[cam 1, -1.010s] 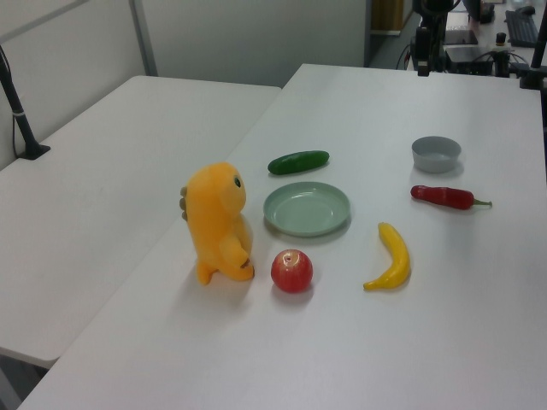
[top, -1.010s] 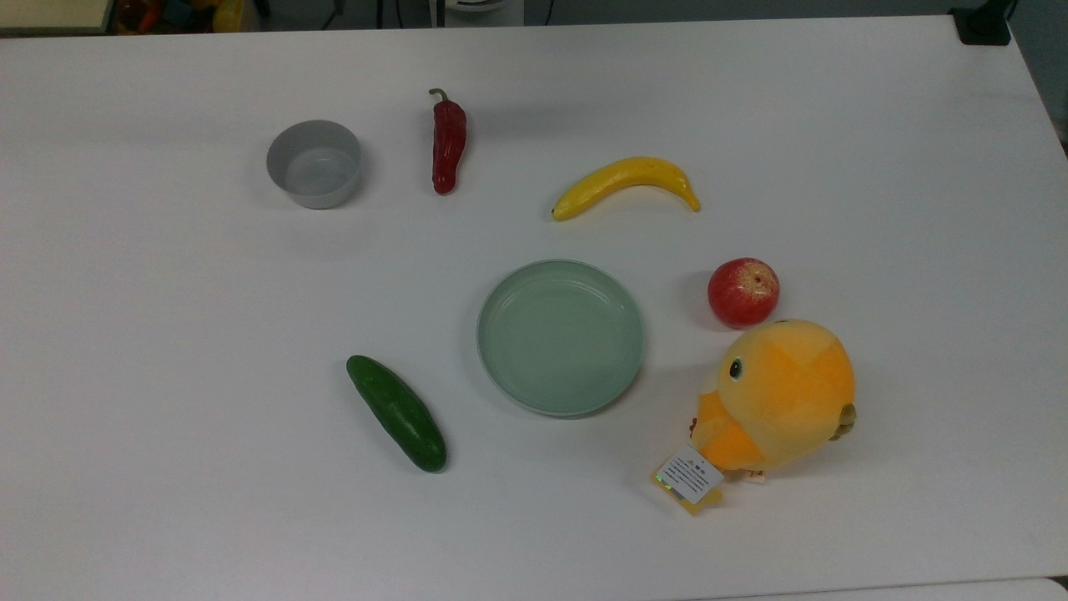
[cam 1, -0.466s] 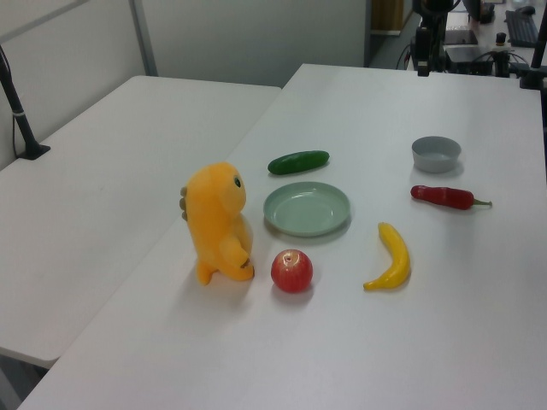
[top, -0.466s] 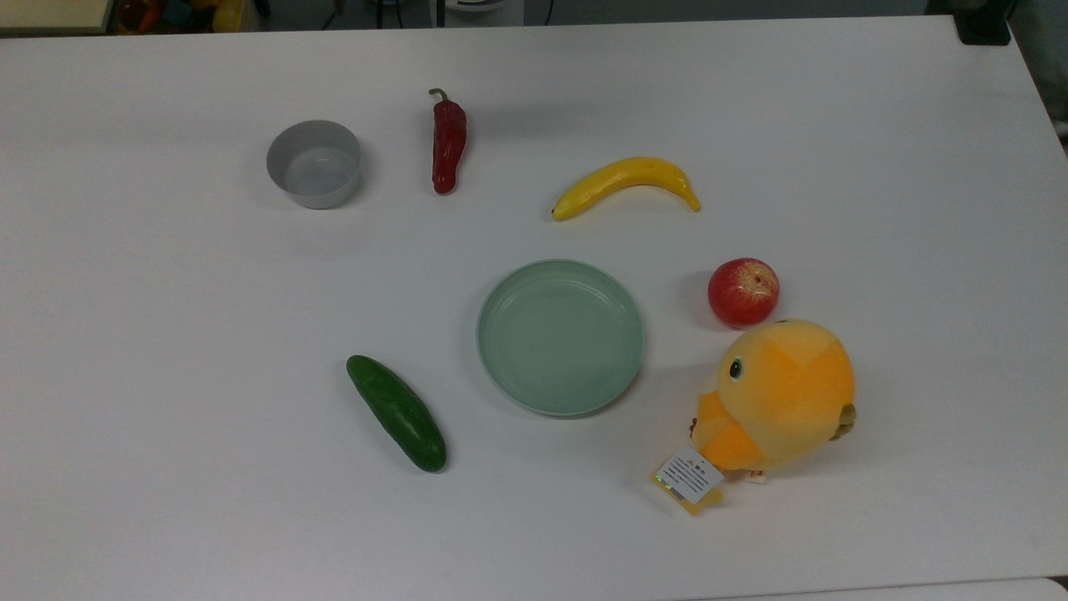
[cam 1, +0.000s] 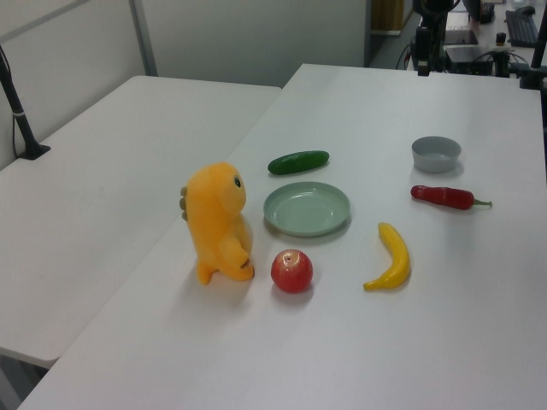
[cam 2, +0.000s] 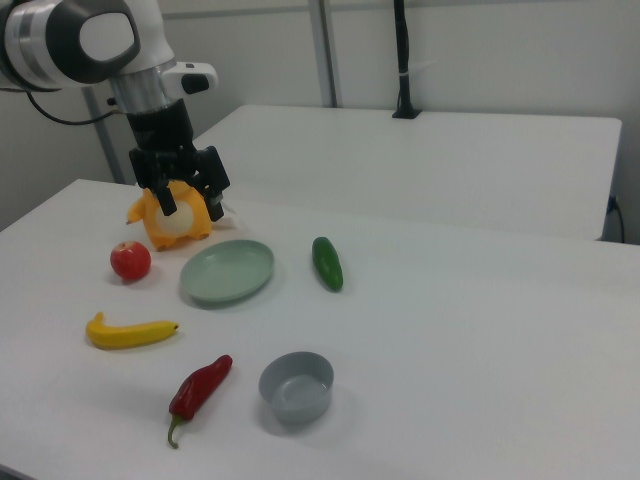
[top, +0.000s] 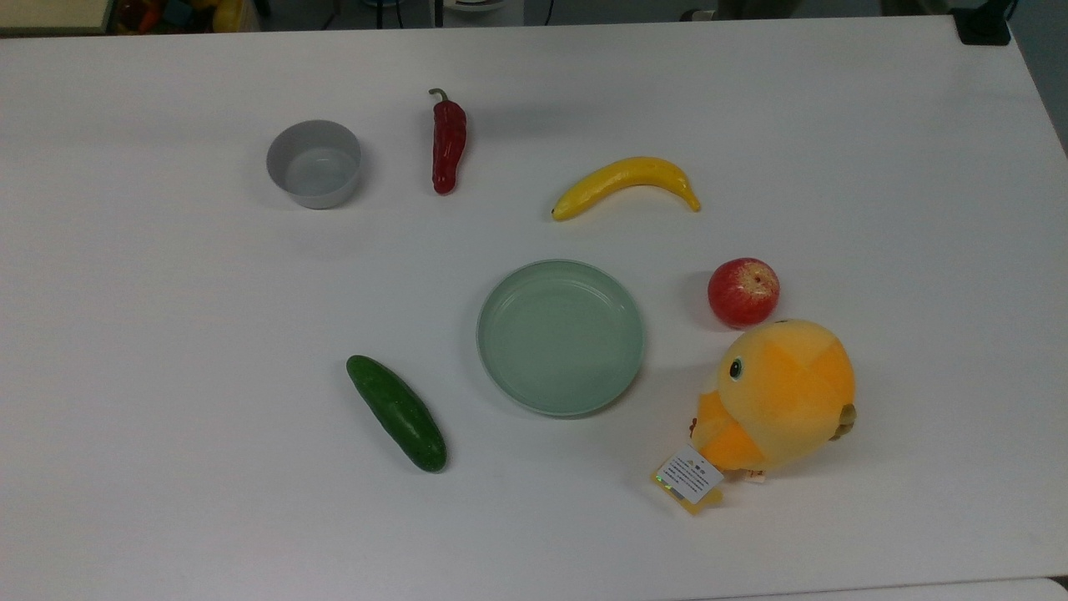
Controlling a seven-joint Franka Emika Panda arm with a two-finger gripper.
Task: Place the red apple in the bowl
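Your claw point(cam 2: 189, 201) hangs above the desk point(top: 876, 150) in the right view, its two fingers spread apart with nothing between them. From that camera it sits in front of the orange plush toy point(cam 2: 172, 222), so how near it is to the toy cannot be told.

The red apple point(top: 743, 291) rests on the desk, stem dimple up, just beside the plush toy point(top: 776, 396); the two look almost in contact in the top view. In the right view the apple point(cam 2: 130, 260) lies to the right view's left of the pale-green dish point(cam 2: 227, 270), below the claw in the picture.

The bowl point(top: 314, 164) stands upright with nothing in it, well apart from the apple, toward the top view's upper left. In the left view it point(cam 1: 436, 154) sits at the far side, beyond the red chili pepper point(cam 1: 444, 196).

The pepper point(top: 448, 143) lies between the bowl and the banana point(top: 626, 184) in the top view. The dish point(top: 561, 336) sits mid-desk, with the cucumber point(top: 396, 412) to the top view's lower left of it.
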